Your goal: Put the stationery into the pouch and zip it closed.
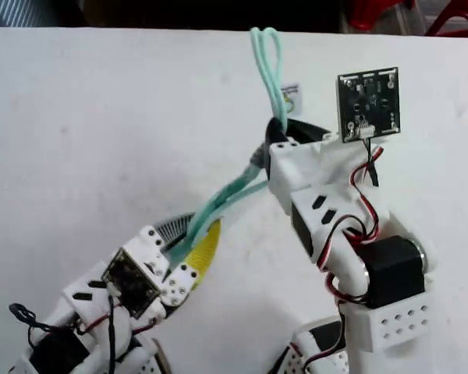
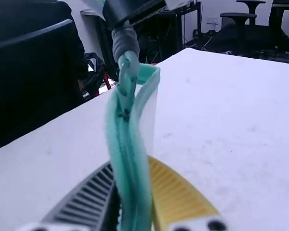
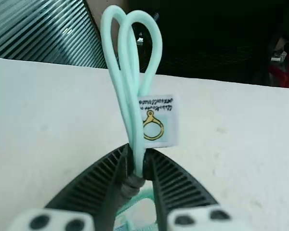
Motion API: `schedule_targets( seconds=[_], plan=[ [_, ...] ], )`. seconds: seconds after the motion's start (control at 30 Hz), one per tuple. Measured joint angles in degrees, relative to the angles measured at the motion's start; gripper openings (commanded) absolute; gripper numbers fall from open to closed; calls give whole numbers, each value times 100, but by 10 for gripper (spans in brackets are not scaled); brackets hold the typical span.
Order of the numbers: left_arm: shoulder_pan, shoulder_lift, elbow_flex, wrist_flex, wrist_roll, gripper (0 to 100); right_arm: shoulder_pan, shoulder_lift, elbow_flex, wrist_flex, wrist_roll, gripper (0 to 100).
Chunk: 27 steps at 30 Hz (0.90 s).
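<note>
Left gripper (image 1: 193,238) pinches pouch (image 1: 226,199), right gripper (image 3: 137,161) pinches cord (image 3: 131,120) betw. its tips; hard pull & cord may slip out.

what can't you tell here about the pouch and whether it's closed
1. What is inside: the pouch is edge-on in the high and left wrist views, so its walls hide any contents.
2. Whether it is fully closed: the right claw clamps over the end by the cord loop.
3. Its other end: inside the left claw, cut off by the picture's edge.
</note>
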Motion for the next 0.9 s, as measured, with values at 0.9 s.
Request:
schedule_targets(
  seconds=[0.9],
  plan=[
    [-1134,-105,-237,651,1424,221,79,352,958,-1178,-9,18]
  ],
)
